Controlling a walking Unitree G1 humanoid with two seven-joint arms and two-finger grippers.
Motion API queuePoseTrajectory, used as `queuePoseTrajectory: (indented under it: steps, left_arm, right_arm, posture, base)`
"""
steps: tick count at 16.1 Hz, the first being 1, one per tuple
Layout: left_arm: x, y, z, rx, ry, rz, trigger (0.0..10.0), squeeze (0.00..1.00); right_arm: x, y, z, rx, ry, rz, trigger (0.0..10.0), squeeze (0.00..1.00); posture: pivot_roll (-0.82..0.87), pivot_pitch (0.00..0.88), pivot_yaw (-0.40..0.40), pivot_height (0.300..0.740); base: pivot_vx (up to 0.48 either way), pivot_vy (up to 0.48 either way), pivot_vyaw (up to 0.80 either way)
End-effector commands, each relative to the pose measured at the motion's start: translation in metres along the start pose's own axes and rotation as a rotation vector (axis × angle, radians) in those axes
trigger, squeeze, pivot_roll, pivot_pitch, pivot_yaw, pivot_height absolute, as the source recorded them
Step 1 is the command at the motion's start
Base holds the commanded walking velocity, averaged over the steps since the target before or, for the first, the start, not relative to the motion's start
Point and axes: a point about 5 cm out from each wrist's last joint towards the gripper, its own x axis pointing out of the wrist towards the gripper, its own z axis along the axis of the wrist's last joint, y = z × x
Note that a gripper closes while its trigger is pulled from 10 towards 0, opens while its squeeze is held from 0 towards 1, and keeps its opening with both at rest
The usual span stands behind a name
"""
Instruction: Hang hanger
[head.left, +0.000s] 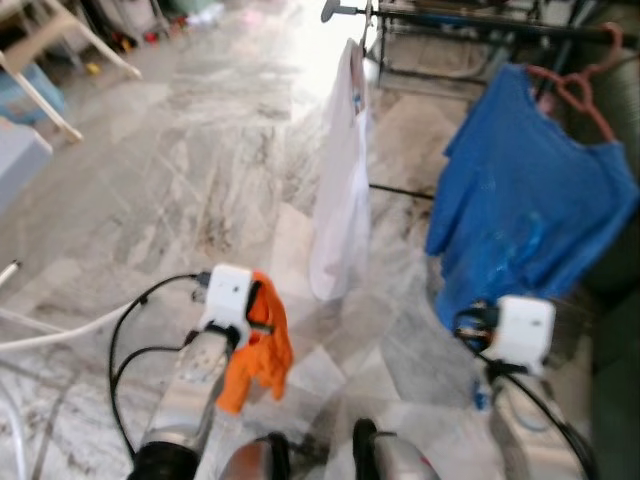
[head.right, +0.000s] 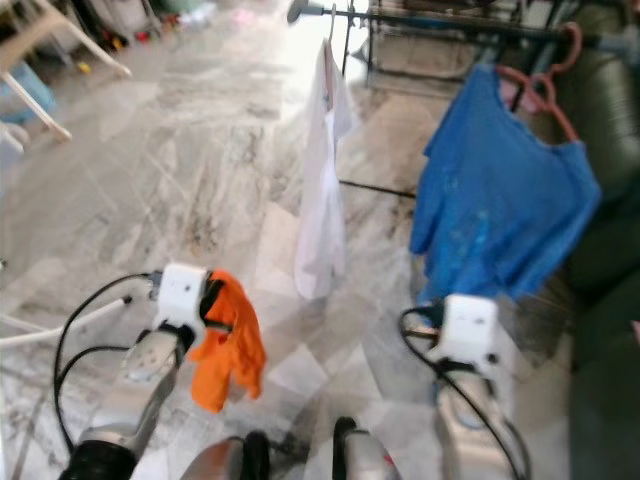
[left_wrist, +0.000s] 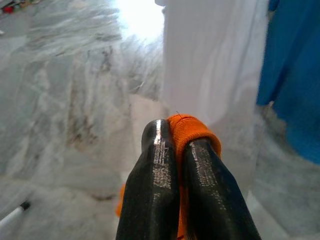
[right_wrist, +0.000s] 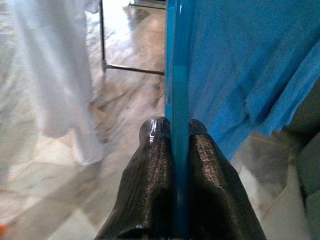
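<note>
The dark metal clothes rail (head.left: 470, 22) crosses the far side of the grey marble floor (head.left: 180, 170), and it is where the hanger has to end up. Two garments hang from it: a loose blue T-shirt (head.left: 525, 210) on a reddish plastic hanger (head.left: 580, 85), well to the right, and a long white garment (head.left: 340, 180) left of it, with an open stretch of rail between them.

The task's thing, a thin bright-blue plastic hanger (right_wrist: 177, 100), stands edge-on and upright in the right gripper (right_wrist: 177, 132), whose jaws are closed tight on it, just in front of the blue shirt. Its hook is out of view, so I cannot tell which way it faces.

The left gripper (left_wrist: 175, 145) is to the left, jaws pinched on a small orange cloth (head.left: 258, 345) (it dangles below the wrist).

To do this step well, I judge the right arm should rise well above the rail before moving in, aim for the bare gap rather than the crowded right end, turn the hook across the bar, lower until it bears weight, and only then let go. The left arm is best kept low, away from the white garment.
</note>
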Motion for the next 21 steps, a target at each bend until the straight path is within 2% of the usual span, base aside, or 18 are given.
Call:
queuePoseTrajectory:
  steps: [1,2,3,4,7,9,11,13,17,21]
  left_arm:
    - [-0.002,0.000,-0.002,-0.007,0.002,0.005,10.0,0.00]
    - [-0.001,0.000,-0.003,-0.014,0.006,0.006,10.0,0.00]
    - [0.000,0.000,-0.002,-0.013,0.006,0.008,10.0,0.00]
    - [0.002,0.000,-0.001,-0.013,0.006,0.015,10.0,0.00]
    - [0.003,0.002,0.000,-0.016,0.005,0.042,10.0,0.00]
    - [0.003,0.009,-0.002,-0.004,-0.001,0.103,10.0,0.00]
    - [0.001,0.017,0.001,0.015,-0.021,0.157,10.0,0.00]
    - [-0.004,0.025,-0.005,0.040,-0.012,0.196,10.0,0.00]
    - [-0.002,0.016,-0.005,0.040,-0.018,0.165,10.0,0.00]
    - [0.000,0.008,-0.007,0.024,-0.005,0.107,10.0,0.00]
  right_arm:
    - [0.000,0.004,0.004,-0.036,-0.015,-0.001,10.0,0.00]
    - [-0.001,0.015,0.008,-0.011,-0.047,0.096,10.0,0.00]
    - [0.000,0.016,0.009,-0.038,-0.053,0.089,10.0,0.00]
    - [0.000,0.022,0.010,-0.024,-0.041,0.152,10.0,0.00]
    - [-0.002,0.026,0.013,-0.022,-0.056,0.189,10.0,0.00]
    - [0.000,0.028,0.018,-0.045,-0.088,0.222,10.0,0.00]
    - [-0.002,0.029,0.023,-0.062,-0.110,0.257,10.0,0.00]
    - [-0.002,0.029,0.020,-0.073,-0.106,0.265,10.0,0.00]
    - [-0.003,0.039,0.021,-0.091,-0.115,0.304,10.0,0.00]
    - [-0.006,0.038,0.018,-0.085,-0.113,0.298,10.0,0.00]
  posture:
    - [-0.12,0.221,0.055,0.740]
    - [-0.12,0.219,0.056,0.740]
    - [-0.12,0.219,0.056,0.740]
    - [-0.11,0.217,0.056,0.740]
    - [-0.11,0.219,0.051,0.740]
    - [-0.11,0.217,0.039,0.740]
    - [-0.11,0.219,0.037,0.740]
    - [-0.10,0.213,0.033,0.740]
    - [-0.10,0.202,0.027,0.740]
    - [-0.10,0.206,0.042,0.740]
  base:
    - [0.000,0.000,0.00]
    - [0.000,0.000,0.00]
    - [0.000,0.000,0.00]
    - [0.000,0.000,0.00]
    - [0.000,0.000,0.00]
    - [0.000,0.000,0.00]
    - [0.000,0.000,0.58]
    - [0.000,0.000,0.80]
    - [0.000,0.000,0.80]
    - [0.000,0.000,0.80]
